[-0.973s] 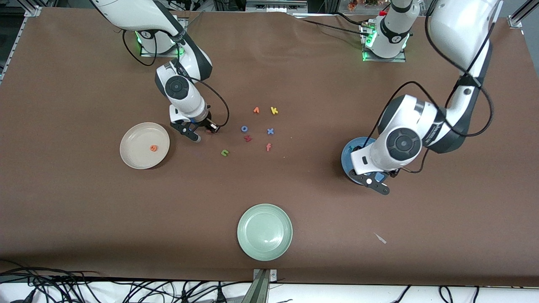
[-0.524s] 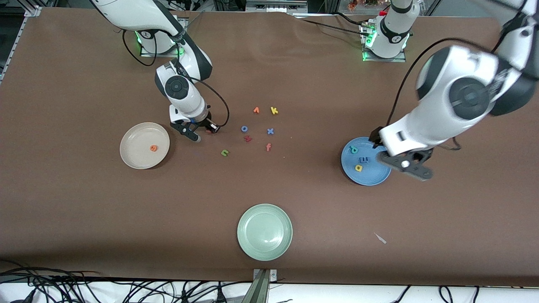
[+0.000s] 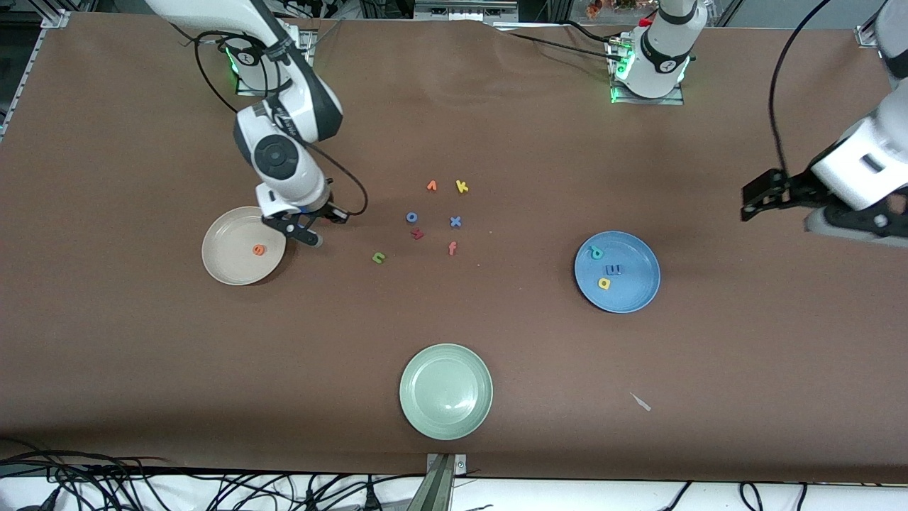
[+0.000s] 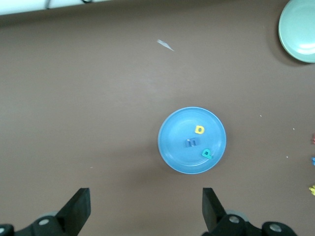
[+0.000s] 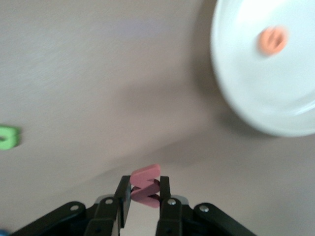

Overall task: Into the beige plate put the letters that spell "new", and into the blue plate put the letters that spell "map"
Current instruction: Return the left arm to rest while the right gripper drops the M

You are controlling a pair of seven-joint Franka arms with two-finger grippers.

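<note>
Fingers of the right gripper are pinched on the salmon-pink w, a small flat foam piece held up in the air just off the rim of the beige plate, over bare table on the side toward the loose letters. The right arm reaches down from its base with the wrist tilted toward that plate. The beige plate is round, shallow and plain, with the orange e lying in it near the middle, slightly toward the gripper; most of its floor is free. The green n lies on the table between this plate and the cluster of spare letters, apart from both.

Mid-table, nearer the front camera, sits the pale green plate.

Toward the left arm's end, the blue plate holds the teal p, blue m and yellow a, close together but not touching. The left gripper hangs high over bare table, clear of the blue plate, its fingers spread wide with nothing between them.
</note>
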